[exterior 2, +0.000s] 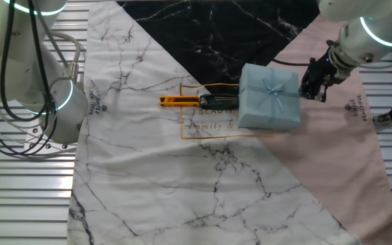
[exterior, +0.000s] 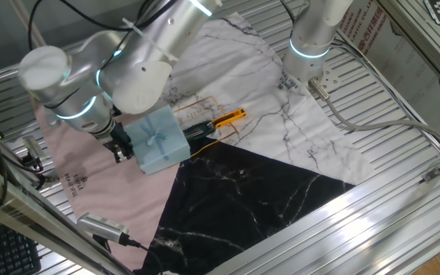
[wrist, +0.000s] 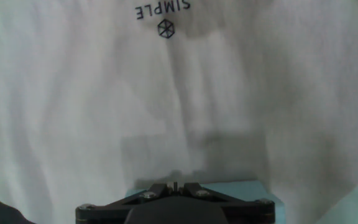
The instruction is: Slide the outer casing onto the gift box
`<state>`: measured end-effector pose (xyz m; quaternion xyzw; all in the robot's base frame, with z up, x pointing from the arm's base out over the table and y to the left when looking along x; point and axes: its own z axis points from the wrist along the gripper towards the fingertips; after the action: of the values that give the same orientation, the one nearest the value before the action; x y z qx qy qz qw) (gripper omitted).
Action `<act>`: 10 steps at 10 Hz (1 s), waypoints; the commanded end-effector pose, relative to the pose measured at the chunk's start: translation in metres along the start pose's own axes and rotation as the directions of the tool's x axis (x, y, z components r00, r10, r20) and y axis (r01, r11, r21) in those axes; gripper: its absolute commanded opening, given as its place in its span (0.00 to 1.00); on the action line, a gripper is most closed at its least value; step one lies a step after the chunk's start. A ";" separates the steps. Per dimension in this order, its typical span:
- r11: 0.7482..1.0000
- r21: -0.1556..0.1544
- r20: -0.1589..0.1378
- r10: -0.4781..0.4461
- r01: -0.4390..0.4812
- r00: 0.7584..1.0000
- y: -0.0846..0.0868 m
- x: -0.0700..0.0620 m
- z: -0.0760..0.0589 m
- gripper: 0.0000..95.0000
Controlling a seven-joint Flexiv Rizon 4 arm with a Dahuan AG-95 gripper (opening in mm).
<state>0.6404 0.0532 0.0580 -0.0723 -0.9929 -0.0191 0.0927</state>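
Pale blue cardboard, the outer casing [exterior 2: 269, 96], sat on the tabletop beside a black tool [exterior 2: 199, 102], apparently already sleeved over the gift box, which I could not see. My jaws were closed; little seemed left

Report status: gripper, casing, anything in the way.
Gripper beside outer casing, jaws closed. Casing flat on the cloth, bow up; gift box not visible. Black tool with orange handle against its far side.
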 end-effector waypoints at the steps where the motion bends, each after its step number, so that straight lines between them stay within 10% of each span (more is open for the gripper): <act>1: 1.000 0.000 0.002 -0.002 0.002 1.000 0.000 -0.001 0.001 0.00; 10: 1.000 0.011 -0.005 -0.005 0.005 1.000 0.011 -0.013 -0.029 0.00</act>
<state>0.6553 0.0590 0.0870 -0.0691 -0.9932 -0.0144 0.0924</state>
